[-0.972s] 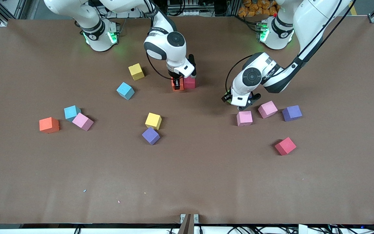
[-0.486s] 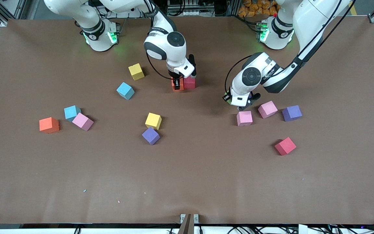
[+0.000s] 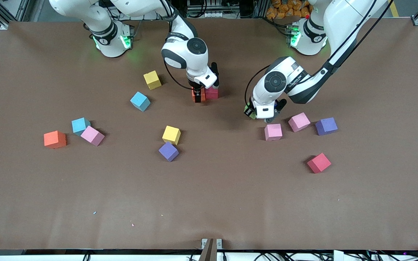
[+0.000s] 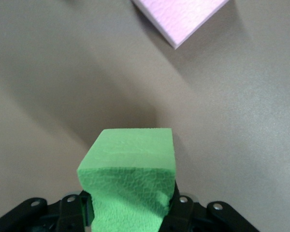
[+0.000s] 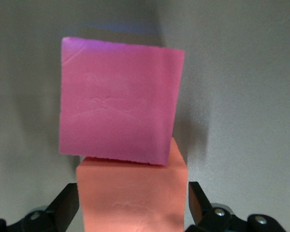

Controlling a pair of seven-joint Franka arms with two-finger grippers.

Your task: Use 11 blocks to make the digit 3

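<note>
My left gripper [image 3: 256, 114] is shut on a green block [image 4: 130, 169], held just above the table beside a pink block [image 3: 273, 132]; its corner shows as the pink block [image 4: 183, 19] in the left wrist view. My right gripper [image 3: 197, 95] is down around an orange block [image 5: 133, 193] that rests against a red block [image 3: 212, 92]. Its fingers [image 5: 65, 208] stand slightly off the orange block's sides, open. Another pink block [image 3: 299, 121], a purple block [image 3: 326, 126] and a red block [image 3: 318, 162] lie toward the left arm's end.
Loose blocks are scattered: yellow [image 3: 152, 79], blue [image 3: 140, 101], yellow [image 3: 171, 135] and purple [image 3: 168, 151] mid-table. Blue [image 3: 80, 125], pink [image 3: 92, 135] and orange [image 3: 54, 139] lie toward the right arm's end. The strip nearest the front camera holds no blocks.
The left gripper closed on the green block and shifted a little toward the right arm's end. The right gripper's fingers opened off the orange block.
</note>
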